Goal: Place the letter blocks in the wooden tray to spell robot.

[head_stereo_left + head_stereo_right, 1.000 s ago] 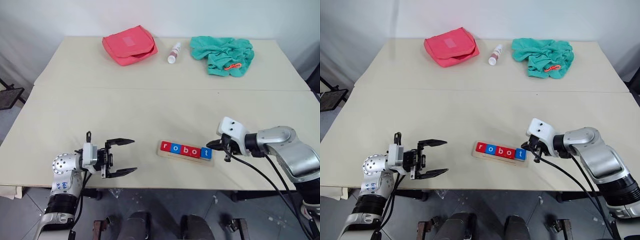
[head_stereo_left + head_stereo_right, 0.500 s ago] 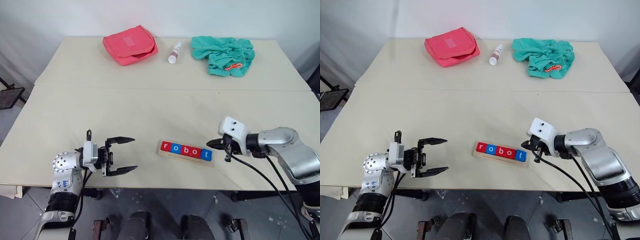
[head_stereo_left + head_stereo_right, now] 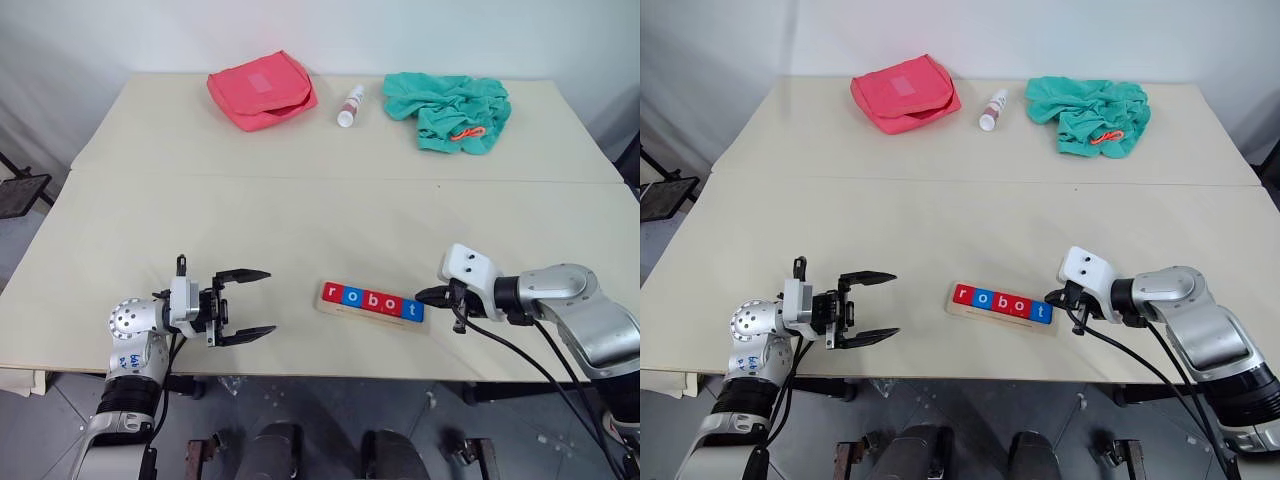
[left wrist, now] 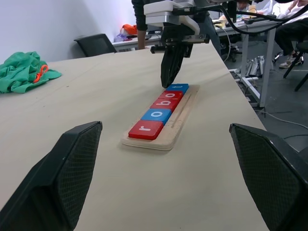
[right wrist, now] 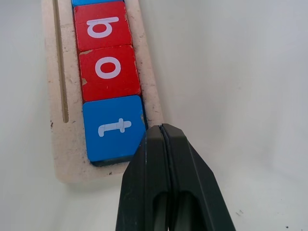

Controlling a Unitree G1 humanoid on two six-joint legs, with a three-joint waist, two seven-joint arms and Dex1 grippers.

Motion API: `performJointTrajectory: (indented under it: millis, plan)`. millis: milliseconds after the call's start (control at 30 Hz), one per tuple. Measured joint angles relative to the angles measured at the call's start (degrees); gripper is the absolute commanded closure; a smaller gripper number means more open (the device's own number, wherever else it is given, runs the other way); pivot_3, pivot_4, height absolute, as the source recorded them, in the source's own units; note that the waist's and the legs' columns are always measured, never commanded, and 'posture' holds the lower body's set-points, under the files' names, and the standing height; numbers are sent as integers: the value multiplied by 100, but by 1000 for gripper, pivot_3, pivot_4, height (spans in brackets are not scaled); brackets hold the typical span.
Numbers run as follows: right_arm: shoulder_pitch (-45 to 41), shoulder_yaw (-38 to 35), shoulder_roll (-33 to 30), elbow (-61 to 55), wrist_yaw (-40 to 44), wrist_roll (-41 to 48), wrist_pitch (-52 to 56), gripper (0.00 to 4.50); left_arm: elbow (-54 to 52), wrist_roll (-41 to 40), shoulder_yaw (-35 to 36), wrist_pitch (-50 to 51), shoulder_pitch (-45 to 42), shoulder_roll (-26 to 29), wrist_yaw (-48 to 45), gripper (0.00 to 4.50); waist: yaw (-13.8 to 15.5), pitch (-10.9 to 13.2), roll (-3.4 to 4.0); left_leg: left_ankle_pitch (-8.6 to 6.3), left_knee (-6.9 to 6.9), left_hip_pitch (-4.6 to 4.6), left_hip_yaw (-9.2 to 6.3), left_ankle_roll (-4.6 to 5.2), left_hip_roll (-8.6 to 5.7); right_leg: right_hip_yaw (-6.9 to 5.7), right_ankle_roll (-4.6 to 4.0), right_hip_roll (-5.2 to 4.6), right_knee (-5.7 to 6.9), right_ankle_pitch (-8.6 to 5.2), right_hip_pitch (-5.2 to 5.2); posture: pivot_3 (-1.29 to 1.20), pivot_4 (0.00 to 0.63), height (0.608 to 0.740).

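Observation:
The wooden tray (image 3: 335,309) lies near the table's front edge, a little right of the middle. Five letter blocks (image 3: 372,300) sit in it in a row and read r, o, b, o, t: red, blue, red, red, blue. My right gripper (image 3: 420,295) is shut with nothing in it, and its tip is right beside the blue t block (image 5: 114,127) at the tray's right end. Its closed fingers (image 5: 163,192) reach down to the table by the tray's corner. My left gripper (image 3: 270,301) is open and empty. It points at the tray's left end from about a hand's width away.
A red pouch (image 3: 262,88), a small white bottle (image 3: 349,105) and a crumpled teal cloth (image 3: 450,110) lie along the far edge. A seam (image 3: 300,178) crosses the table. The front edge runs just below the tray.
The right forearm has sunk slightly. Both grippers keep their places and the blocks have not moved.

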Motion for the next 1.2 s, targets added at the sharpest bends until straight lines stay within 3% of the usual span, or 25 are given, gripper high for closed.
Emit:
performJointTrajectory:
  millis: [167, 300, 367, 567, 733, 900, 1033, 1200]
  plan:
    - [207, -488, 191, 19, -50, 178, -457, 4483, 3, 11, 9, -19, -4, -2, 75, 0, 12, 1, -2, 0, 0, -1, -1, 0, -1, -2, 0, -1, 0, 0, 1, 0, 150, 740]
    - [475, -1113, 263, 298, 304, 445, -1498, 4323, -3, 40, 48, 37, -17, -3, 399, 0, 26, 1, -3, 0, 0, 0, -5, 0, -2, -6, 0, 0, 0, 0, 5, 0, 150, 740]
    - [673, -1260, 185, 583, 704, 529, -2025, 3897, -1, 107, 92, 82, -30, 3, 599, 0, 26, 2, -5, 0, 0, 0, -3, 1, -3, -6, 0, -1, -1, 0, 5, 0, 150, 740]
    - [803, -1851, 17, 2436, 2371, 938, -3812, 1878, 55, 238, 344, -101, -119, 42, 1085, 0, 5, 3, -7, 0, -1, 8, 6, 1, 2, -10, 0, 1, -4, 0, 10, 0, 150, 740]
    - [664, -1915, -42, 3678, 2883, 1123, -4806, 72, 194, 179, 496, 23, -105, 117, 1202, 0, -6, 3, -7, 0, -2, 9, 7, 0, 5, -16, 0, 0, -3, 0, 10, 0, 150, 740]
    - [478, -1760, -205, 4559, 2932, 1555, -5332, 28, 204, 53, 725, 162, -82, 193, 1213, 0, -8, 4, -6, 0, 0, 9, 7, 0, 5, -16, 0, 0, -3, 0, 10, 0, 150, 740]
    - [467, -1520, -392, 4641, 2934, 2576, -5337, 28, 201, -105, 947, 297, -72, 193, 1278, 0, 2, 4, -6, 0, 2, 8, 3, 0, 5, -16, 0, -2, -4, 0, 12, 0, 150, 740]
    - [467, -1092, -584, 4790, 2953, 3074, -5616, 28, 184, -238, 1043, 447, 151, 221, 999, 0, 2, 4, -6, 0, 2, 9, 4, 0, 5, -18, 0, -1, -6, 0, 13, 0, 150, 740]
